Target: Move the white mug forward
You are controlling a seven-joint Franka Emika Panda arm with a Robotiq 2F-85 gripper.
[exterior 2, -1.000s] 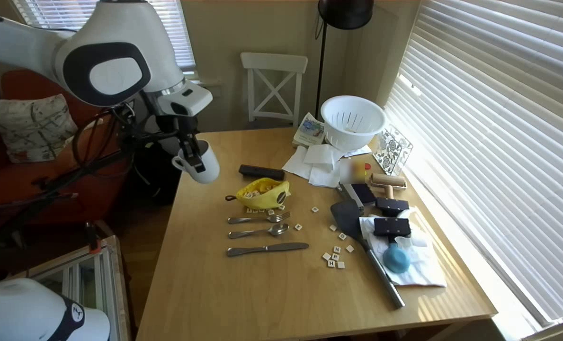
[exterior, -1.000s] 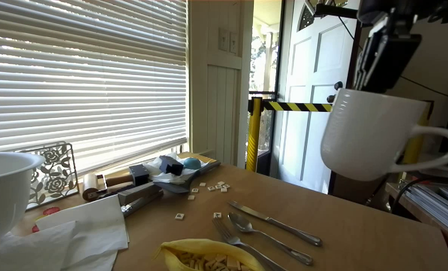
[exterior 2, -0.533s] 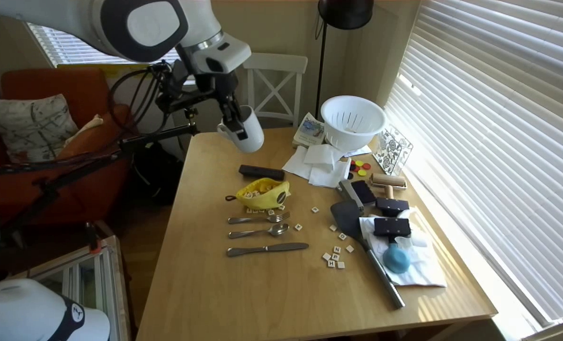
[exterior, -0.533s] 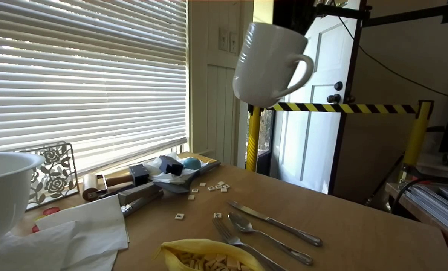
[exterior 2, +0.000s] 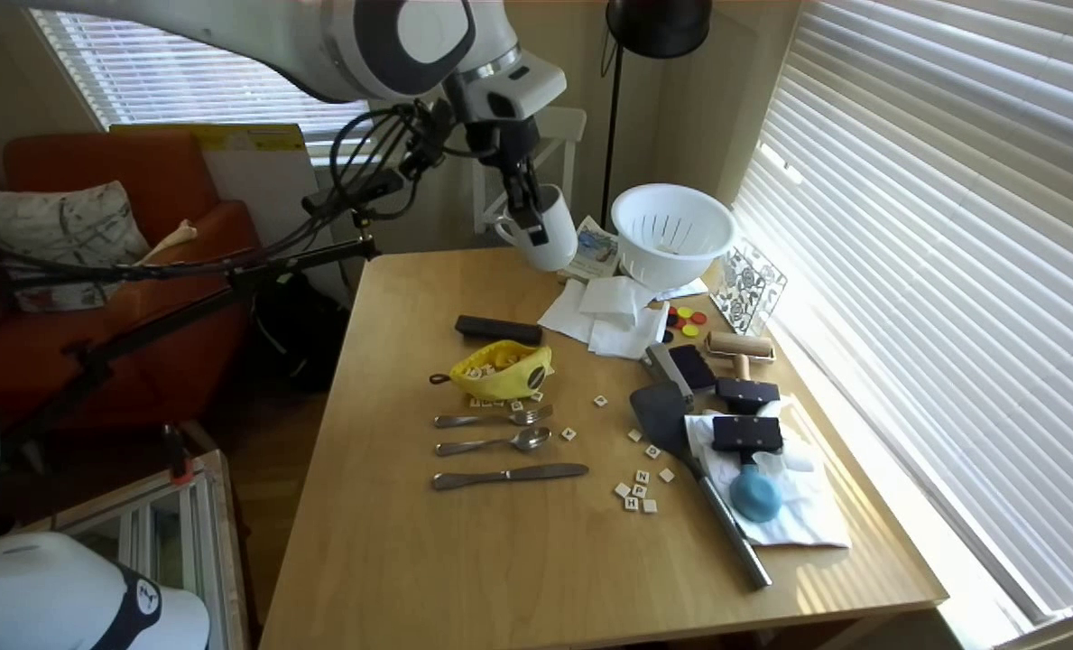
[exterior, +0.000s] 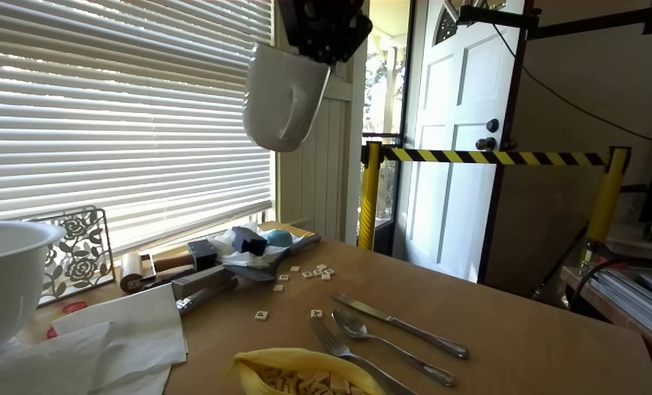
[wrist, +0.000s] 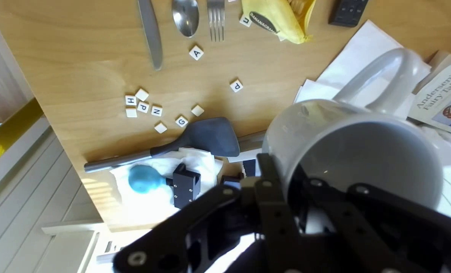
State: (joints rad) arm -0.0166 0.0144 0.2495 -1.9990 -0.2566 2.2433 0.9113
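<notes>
The white mug [exterior 2: 556,236] hangs in the air above the far end of the table, tilted, with its handle toward the arm side. It shows in both exterior views, high up near the window blinds here [exterior: 282,99]. In the wrist view the mug [wrist: 377,163] opens toward the camera, its handle pointing up and right. My gripper [wrist: 284,170] is shut on the mug's wall, one finger outside and one inside the rim. In an exterior view my gripper [exterior 2: 532,221] points down, with the outer finger along the mug's side. The inner fingertip is partly hidden in the mug.
A white colander [exterior 2: 649,257] and a book [exterior 2: 590,253] stand close to the mug. Paper napkins [exterior 2: 572,311], a black remote [exterior 2: 498,329] and a yellow pouch [exterior 2: 522,375] lie nearer. Fork, spoon, knife [exterior 2: 518,472], letter tiles and a spatula [exterior 2: 658,411] lie on the table [exterior 2: 464,569].
My gripper has carried the mug upward and across the table's far end toward the colander and window side. The mug's handle has turned more toward the camera in an exterior view.
</notes>
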